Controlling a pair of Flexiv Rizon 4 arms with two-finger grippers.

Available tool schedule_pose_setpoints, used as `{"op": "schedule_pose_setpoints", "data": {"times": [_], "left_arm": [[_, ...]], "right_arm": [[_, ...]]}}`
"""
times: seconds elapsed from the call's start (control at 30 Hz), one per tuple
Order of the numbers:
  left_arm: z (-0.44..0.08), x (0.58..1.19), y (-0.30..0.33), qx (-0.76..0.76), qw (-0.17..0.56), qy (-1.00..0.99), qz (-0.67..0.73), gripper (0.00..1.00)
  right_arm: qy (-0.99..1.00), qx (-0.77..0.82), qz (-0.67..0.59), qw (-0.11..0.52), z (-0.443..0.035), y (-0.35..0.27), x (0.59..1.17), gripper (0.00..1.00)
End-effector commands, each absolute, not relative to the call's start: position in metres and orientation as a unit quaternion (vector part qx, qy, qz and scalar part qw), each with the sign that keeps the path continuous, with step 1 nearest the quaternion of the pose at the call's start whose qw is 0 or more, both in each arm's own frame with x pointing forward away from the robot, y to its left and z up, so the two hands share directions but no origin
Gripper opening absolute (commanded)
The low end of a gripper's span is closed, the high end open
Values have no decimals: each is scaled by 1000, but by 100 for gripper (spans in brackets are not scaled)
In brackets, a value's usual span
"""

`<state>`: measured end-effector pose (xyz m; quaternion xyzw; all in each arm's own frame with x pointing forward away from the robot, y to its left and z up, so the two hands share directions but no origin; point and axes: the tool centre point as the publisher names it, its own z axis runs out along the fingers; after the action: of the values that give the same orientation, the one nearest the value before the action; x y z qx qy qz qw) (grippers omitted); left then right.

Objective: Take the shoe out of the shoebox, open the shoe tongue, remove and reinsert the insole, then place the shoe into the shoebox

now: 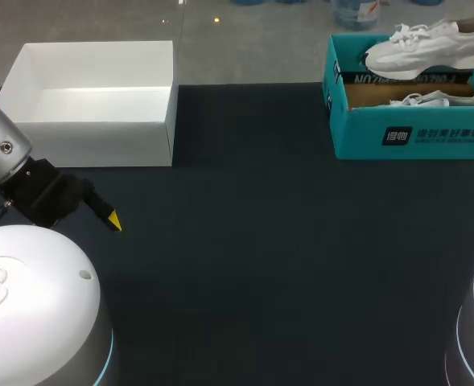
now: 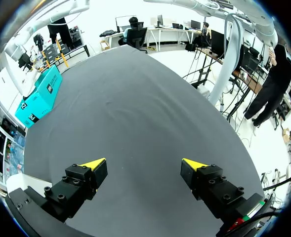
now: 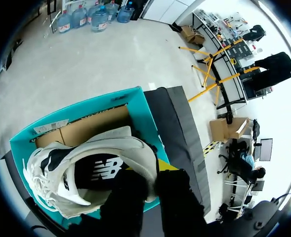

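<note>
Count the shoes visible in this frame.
2. The upper shoe is held above the teal shoebox by the right tool; the lower shoe lies inside it. More could be hidden underneath.

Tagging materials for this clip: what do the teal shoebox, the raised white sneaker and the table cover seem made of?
Teal shoebox: cardboard, matte print, bare brown inside. White sneaker: likely fabric and synthetic leather, soft wrinkled collar, cord laces. Table cover: dark matte cloth, probably; faint creases show.
</note>
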<state>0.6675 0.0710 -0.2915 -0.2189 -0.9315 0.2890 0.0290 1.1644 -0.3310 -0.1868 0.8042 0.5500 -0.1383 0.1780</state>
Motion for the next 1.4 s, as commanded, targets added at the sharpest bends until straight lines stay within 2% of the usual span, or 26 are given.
{"op": "schedule_pose_setpoints", "data": {"times": [0.03,0.97,1.4], "left_arm": [[-292,669,71,-219,30,-931,289,100],[-292,669,71,-219,30,-931,289,100],[-292,669,71,-219,30,-931,289,100]], "right_arm": [[547,807,-137,175,-191,-336,1178,0],[527,820,-122,188,-240,-349,1218,0],[516,828,-121,181,-273,-347,1217,0]]}}
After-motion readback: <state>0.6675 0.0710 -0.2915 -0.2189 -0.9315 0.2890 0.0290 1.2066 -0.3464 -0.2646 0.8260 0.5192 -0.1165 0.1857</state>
